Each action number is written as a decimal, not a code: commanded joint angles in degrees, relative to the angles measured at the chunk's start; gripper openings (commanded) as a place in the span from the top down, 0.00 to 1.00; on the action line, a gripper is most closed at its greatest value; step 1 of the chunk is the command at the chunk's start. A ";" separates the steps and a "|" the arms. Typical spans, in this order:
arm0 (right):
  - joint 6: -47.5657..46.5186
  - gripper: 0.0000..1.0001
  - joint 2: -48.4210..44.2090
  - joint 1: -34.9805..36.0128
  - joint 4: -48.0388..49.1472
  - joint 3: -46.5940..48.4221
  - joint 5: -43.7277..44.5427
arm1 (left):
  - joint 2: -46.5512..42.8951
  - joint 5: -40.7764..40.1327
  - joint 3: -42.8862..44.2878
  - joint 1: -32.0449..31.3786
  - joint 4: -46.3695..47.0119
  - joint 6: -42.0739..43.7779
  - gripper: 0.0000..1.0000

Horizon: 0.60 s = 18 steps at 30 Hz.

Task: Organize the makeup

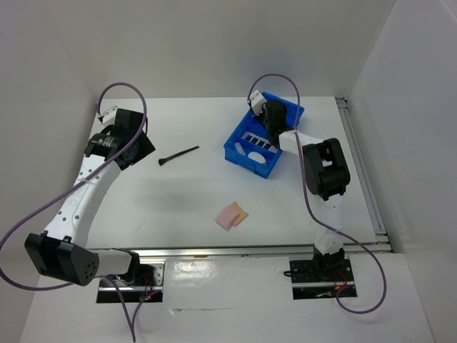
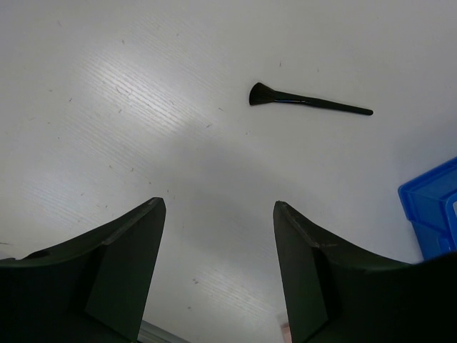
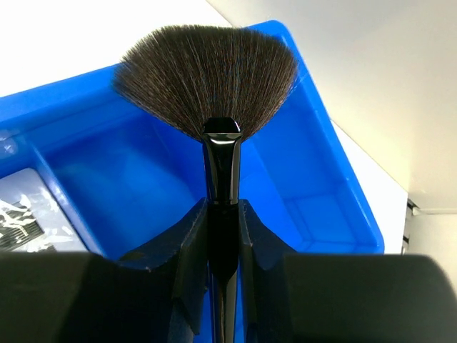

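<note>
The table (image 1: 214, 128) carried the blue tray (image 1: 246, 161) just right of centre, toward the back. The right gripper (image 3: 223, 214) was clamped on a fan brush (image 3: 211, 78), with the bristles over the tray. The left gripper (image 2: 216, 207) hung open and empty. Pink pads (image 1: 231, 215) lay near centre front. A thin black brush (image 1: 178, 155) lay left of the tray.

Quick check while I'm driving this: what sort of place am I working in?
Most likely a lab robot test booth, not a home vanity: a bare white table boxed in by plain white panels, with a metal rail along its near edge by the arm bases.
</note>
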 commanded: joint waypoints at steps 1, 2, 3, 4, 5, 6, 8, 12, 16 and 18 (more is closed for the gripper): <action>0.54 0.73 -2.28 -0.28 4.50 -0.96 -1.54 | 0.03 0.05 0.98 0.21 0.33 0.42 0.25; 0.54 0.66 -2.28 -0.28 4.50 -0.97 -1.54 | 0.03 0.05 0.98 0.21 0.33 -0.11 0.25; 0.54 0.64 -2.80 -0.28 4.50 -0.97 -1.54 | 0.03 0.05 0.98 0.21 0.33 -0.11 0.25; 1.07 0.62 -2.81 -0.28 4.50 -0.97 -1.54 | 0.03 0.05 0.98 0.21 0.33 -0.11 0.25; 1.07 0.59 -3.59 -0.28 4.50 -0.97 -1.02 | 0.03 0.05 0.98 0.21 0.33 -0.11 0.25; 1.07 0.53 -3.60 -0.28 4.50 -0.97 -1.02 | 0.03 0.05 0.98 0.21 0.33 -0.11 0.25; 1.60 0.45 -5.09 -0.28 5.03 -0.97 -1.02 | 0.03 0.05 0.98 0.21 0.33 -0.11 0.25; 1.60 0.44 -6.23 -0.28 5.03 0.17 0.13 | 0.03 0.66 0.98 0.21 0.33 -0.11 0.25; 2.65 0.47 -8.25 0.25 3.19 2.45 0.65 | 0.03 0.66 0.98 0.21 0.33 -0.11 0.25; 5.02 0.53 -8.26 1.83 -2.77 6.49 -1.70 | -0.59 0.66 0.98 0.21 0.33 -0.11 0.25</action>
